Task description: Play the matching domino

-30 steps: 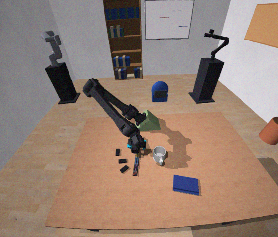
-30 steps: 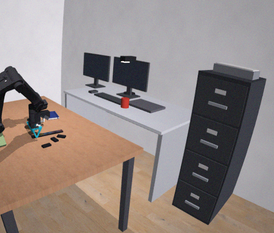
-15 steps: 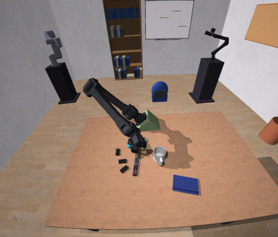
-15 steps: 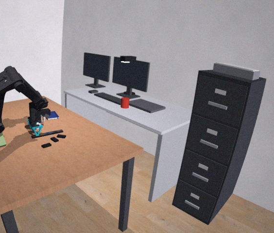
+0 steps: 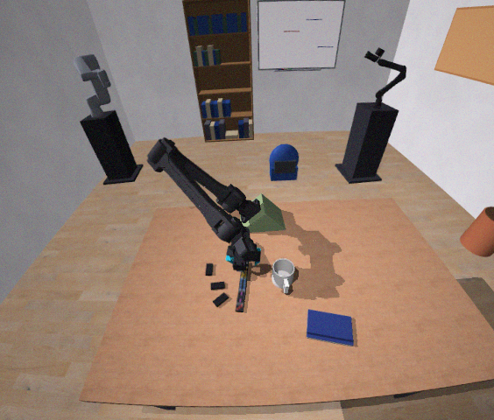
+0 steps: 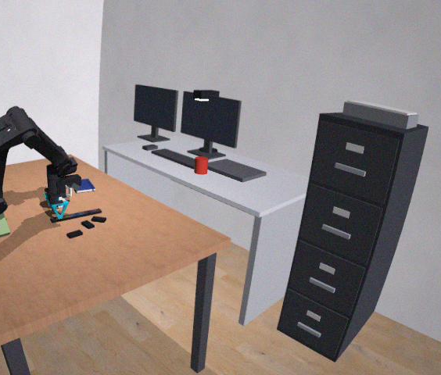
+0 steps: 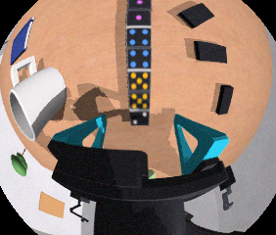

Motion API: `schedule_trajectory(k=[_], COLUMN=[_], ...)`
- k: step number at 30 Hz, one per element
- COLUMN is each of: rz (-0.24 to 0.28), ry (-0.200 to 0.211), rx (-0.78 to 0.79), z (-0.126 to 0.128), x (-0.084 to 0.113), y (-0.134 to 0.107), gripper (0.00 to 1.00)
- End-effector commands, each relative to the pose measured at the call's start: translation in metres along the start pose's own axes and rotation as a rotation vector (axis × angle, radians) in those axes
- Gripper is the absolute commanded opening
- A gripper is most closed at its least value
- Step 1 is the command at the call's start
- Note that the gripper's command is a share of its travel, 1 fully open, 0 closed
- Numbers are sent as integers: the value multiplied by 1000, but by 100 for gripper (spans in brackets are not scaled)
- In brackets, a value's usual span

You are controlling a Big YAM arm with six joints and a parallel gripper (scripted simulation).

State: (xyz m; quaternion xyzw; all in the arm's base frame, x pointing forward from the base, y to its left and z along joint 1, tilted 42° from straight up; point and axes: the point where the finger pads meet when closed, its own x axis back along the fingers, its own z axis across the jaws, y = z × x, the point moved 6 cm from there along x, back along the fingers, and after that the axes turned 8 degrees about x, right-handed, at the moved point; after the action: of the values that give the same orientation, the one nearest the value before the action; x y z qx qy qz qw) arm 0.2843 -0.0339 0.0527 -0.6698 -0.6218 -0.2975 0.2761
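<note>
A line of face-up dominoes lies flat on the table, with red, magenta, blue, orange and white pips. White pips form its end nearest the arm. My gripper is open and empty. It hangs low over that near end, with one cyan finger on each side of it. Three black face-down dominoes lie loose beside the line, apart from it. They also show in the wrist view.
A white mug stands close to the line on the side away from the loose dominoes. A blue book lies farther out on the table. The arm's green base plate sits behind.
</note>
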Motion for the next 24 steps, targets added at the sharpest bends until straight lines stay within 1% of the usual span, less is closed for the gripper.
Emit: schedule_trajectory(k=[1,2,3,12,19,20,24], rz=[-61,-61,-11,-59,-59,-37,-51], ry=[15,15,2,13,13,8,12], rx=[-29,-29,-5,-30,-30,11,-4], z=[0,0,0,0,0,0,0], x=[21,21,10,84,84,71,76], y=[20,20,3,19,19,8,10], gripper=[93,93,93,93,93,93,93])
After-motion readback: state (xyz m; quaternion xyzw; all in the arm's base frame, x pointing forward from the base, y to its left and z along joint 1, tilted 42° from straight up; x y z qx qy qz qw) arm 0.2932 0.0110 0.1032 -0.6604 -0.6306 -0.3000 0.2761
